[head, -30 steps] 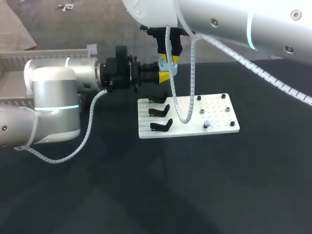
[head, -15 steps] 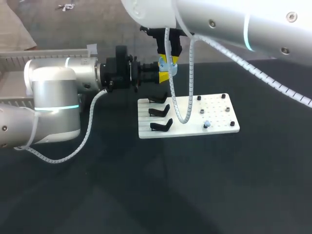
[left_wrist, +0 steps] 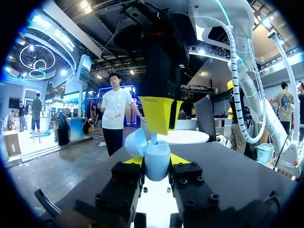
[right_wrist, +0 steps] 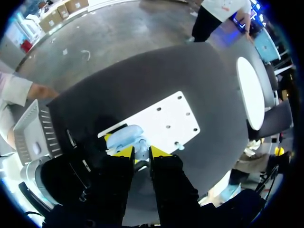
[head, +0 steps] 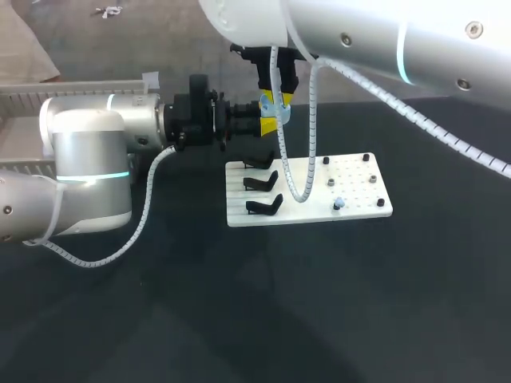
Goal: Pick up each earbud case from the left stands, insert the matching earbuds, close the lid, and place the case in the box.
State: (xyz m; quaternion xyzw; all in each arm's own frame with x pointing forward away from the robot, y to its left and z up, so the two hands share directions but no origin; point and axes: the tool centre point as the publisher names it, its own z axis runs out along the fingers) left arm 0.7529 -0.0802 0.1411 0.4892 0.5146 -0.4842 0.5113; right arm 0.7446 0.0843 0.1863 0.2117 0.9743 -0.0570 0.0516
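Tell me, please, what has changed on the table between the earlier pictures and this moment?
Almost nothing. My right arm has drifted slightly toward the head view's left, yet the right gripper stays just above the open earbud case, with an earbud pinched between its tips. The left gripper still holds the case, and the white stand board has not moved.

A matte black table point(head: 239, 319) under even light

Exhibition hall, lit booths point(left_wrist: 33, 102), hanging ring lights point(left_wrist: 29, 61), black demo table point(head: 335, 303)
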